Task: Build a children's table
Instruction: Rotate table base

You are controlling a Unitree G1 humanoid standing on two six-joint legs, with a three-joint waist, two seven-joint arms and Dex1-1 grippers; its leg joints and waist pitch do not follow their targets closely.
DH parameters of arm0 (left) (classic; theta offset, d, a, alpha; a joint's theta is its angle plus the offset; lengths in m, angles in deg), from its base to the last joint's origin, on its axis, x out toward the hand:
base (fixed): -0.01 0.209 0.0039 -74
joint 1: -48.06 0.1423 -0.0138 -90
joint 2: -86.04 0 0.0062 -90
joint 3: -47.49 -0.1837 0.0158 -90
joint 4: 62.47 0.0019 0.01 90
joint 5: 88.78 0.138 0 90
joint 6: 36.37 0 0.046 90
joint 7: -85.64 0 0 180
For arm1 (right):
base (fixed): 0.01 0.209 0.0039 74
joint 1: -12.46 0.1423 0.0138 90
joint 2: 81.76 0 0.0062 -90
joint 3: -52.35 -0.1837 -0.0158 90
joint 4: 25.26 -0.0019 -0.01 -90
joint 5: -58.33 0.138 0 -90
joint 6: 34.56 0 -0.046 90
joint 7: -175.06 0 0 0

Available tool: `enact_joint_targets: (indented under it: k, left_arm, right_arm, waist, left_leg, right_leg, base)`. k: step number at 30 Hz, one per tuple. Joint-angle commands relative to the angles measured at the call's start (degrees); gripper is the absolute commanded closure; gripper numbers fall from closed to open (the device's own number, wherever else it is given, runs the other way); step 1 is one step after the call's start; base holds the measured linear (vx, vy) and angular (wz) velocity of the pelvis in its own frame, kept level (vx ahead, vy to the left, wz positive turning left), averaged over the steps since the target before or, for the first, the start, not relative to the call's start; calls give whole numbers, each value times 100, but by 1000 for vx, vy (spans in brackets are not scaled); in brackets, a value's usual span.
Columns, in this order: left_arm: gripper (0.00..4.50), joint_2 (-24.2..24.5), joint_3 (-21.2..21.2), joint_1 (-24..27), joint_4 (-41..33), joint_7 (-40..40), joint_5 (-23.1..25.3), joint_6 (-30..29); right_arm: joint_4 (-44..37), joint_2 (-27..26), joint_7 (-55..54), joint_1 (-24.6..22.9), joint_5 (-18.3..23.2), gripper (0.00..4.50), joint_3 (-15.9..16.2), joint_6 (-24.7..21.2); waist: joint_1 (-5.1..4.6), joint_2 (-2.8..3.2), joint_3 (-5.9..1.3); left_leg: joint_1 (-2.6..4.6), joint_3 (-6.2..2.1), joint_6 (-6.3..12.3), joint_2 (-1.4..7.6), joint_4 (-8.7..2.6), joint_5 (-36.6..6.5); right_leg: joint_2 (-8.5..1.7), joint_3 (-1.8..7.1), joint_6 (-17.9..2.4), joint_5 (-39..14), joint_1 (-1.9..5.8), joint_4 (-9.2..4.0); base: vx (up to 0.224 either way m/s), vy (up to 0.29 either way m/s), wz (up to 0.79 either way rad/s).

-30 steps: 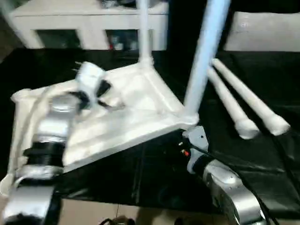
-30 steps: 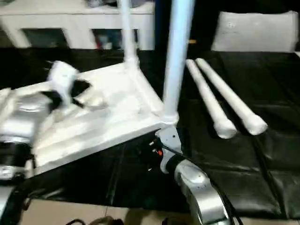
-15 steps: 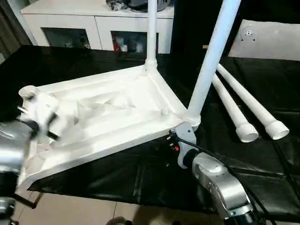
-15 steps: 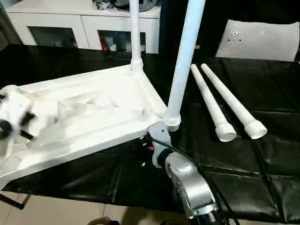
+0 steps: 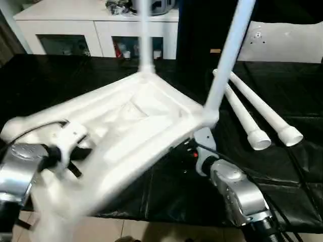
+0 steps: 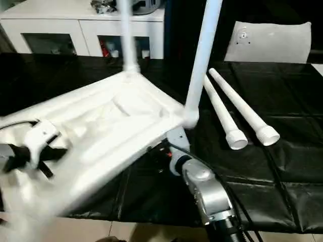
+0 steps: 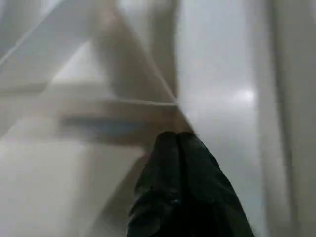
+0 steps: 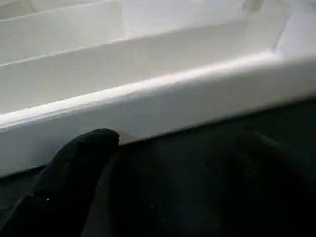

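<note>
The white tabletop [image 5: 131, 121] lies with its ribbed underside up, tilted on the black table and blurred at its near left end. Two white legs stand in its sockets, one at the far corner [image 5: 144, 35] and one at the near right corner [image 5: 229, 50]. Two loose legs [image 5: 242, 113] [image 5: 265, 108] lie side by side to the right. My left gripper [image 7: 175, 140] is shut and its tips press against the ribs near the tabletop's left end [image 5: 75, 154]. My right gripper [image 8: 168, 163] is open at the rim, under the near right corner [image 5: 194, 151].
A white cabinet with glass doors [image 5: 96, 30] stands behind the table. A flat white board [image 5: 282, 43] leans at the back right. The black cover [image 5: 282, 181] runs to the table's front edge, with pale floor below it.
The tabletop has swung and tilted, its near right corner higher and its left end lower toward the front. My left gripper has moved right onto the ribbed underside.
</note>
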Motion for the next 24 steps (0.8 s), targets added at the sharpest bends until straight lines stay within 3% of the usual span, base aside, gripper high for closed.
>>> enact_joint_targets:
  k: [1,6,11,13,14,15,16,20,21,24]
  left_arm:
    - [448,-212,-402,51,-346,465,-444,-84]
    - [448,-615,-430,-181,-578,504,-688,-204]
    - [448,-1345,-397,-769,-102,100,-727,224]
    - [448,-1672,-372,-1069,326,-310,-543,508]
    - [448,-1800,-374,-1207,579,-542,-405,711]
    - [448,-1989,-352,-1419,1001,-985,-176,1031]
    - [448,-1989,-352,-1419,1001,-985,-176,1031]
    - [448,-2217,-268,-1943,2118,-1930,248,1789]
    - [448,-2313,-182,-2082,2384,-2140,266,1963]
    - [448,-2408,-97,-2207,2630,-2383,281,2179]
  right_arm:
    - [-28,-121,76,174,102,0,173,117]
    - [-30,-76,68,175,69,0,119,121]
    - [1,-41,31,221,44,0,-28,161]
    - [61,-13,-74,297,19,0,-146,232]
    - [83,1,-143,341,2,0,-214,269]
    - [109,26,-279,409,-49,0,-332,330]
    - [109,26,-279,409,-49,0,-332,330]
    - [181,235,-484,662,-215,0,-605,432]
    - [175,292,-525,780,-199,0,-724,370]
    - [229,332,-728,975,-210,0,-905,279]
  waist:
    - [-2,44,-276]
    - [-18,34,-285]
    - [12,17,-315]
    - [19,28,-329]
    - [20,14,-337]
    - [32,4,-369]
    - [32,4,-369]
    - [46,-25,-401]
    - [33,-38,-398]
    - [33,-35,-414]
  left_leg:
    - [66,-221,-76,407,-495,-1721]
    - [69,-217,-54,400,-485,-1629]
    - [82,-184,19,388,-448,-1339]
    - [38,-187,60,390,-442,-1160]
    - [50,-175,76,381,-429,-1134]
    - [-10,-176,148,365,-404,-859]
    - [-10,-176,148,365,-404,-859]
    - [-34,-179,319,354,-362,-617]
    - [-61,-180,354,364,-364,-534]
    - [-41,-173,385,363,-347,-452]
  right_leg:
    - [-585,401,-943,-2225,206,-483]
    - [-570,395,-877,-2254,206,-498]
    - [-551,386,-888,-2040,219,-508]
    - [-545,378,-918,-1767,245,-479]
    - [-532,376,-918,-1688,232,-488]
    - [-544,373,-989,-1279,285,-445]
    - [-544,373,-989,-1279,285,-445]
    - [-541,338,-936,-1081,316,-423]
    - [-547,336,-979,-987,325,-407]
    - [-541,332,-1066,-839,318,-382]
  base:
    - [0,0,0]
    - [0,0,0]
    - [0,0,0]
    - [0,0,0]
    - [0,0,0]
    - [0,0,0]
    - [0,0,0]
    - [0,0,0]
    - [0,0,0]
    - [0,0,0]
